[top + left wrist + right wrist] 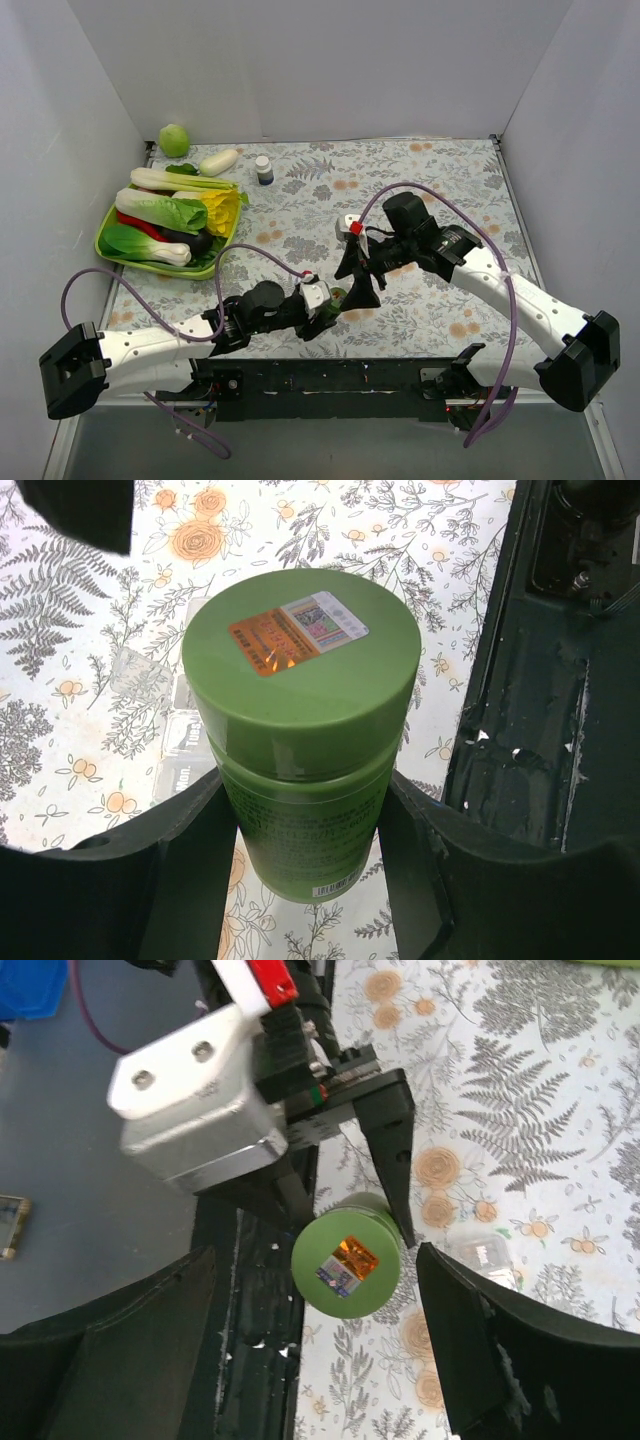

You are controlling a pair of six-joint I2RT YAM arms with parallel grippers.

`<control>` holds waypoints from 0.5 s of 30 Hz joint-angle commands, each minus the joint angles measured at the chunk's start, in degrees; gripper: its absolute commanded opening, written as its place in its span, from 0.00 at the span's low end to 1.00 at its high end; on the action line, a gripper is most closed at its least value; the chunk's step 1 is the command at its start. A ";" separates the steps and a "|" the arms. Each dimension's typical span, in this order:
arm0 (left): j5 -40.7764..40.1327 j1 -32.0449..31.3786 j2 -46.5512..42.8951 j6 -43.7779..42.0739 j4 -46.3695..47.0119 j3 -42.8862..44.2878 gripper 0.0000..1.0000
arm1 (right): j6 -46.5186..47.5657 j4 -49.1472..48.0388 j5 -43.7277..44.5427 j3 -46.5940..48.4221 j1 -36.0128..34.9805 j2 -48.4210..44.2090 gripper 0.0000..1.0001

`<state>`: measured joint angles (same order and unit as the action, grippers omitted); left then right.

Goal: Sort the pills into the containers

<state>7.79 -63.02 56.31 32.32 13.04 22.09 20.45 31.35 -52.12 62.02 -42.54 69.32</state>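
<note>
Clasping green bottle (pixel 300 670), left gripper (pixel 302 790), right gripper (pixel 312 1253) spread above, containers (pixel 185 745) seemingly alongside

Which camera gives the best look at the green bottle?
Left wrist: the green bottle fills the frame, top sticker and side label showing, gripped in the left claw. Right wrist shows mostly its cap from above. The top view shows only a green speck.

The clear containers (pixel 183 742) lie flat just beside the green bottle (pixel 300 680).
</note>
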 commanded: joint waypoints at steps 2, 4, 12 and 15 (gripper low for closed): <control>-1.20 -0.17 0.72 3.36 -0.82 4.28 0.00 | -6.21 -6.30 6.58 -2.69 -0.78 -2.26 0.90; -1.20 -0.26 0.99 3.54 -0.65 4.37 0.00 | -6.30 -7.00 9.39 -3.31 -1.14 -2.26 0.92; -2.52 -0.26 3.01 4.07 -1.96 6.39 0.00 | -7.79 -7.97 13.79 -3.75 -2.89 -0.33 0.92; -2.96 -0.26 3.19 4.33 -1.88 6.74 0.00 | -7.27 -6.93 15.20 -3.75 -3.33 0.46 0.89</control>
<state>6.35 -63.09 59.96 36.03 10.44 26.00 13.63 25.50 -39.27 58.06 -45.10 68.90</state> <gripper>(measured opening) 0.507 0.895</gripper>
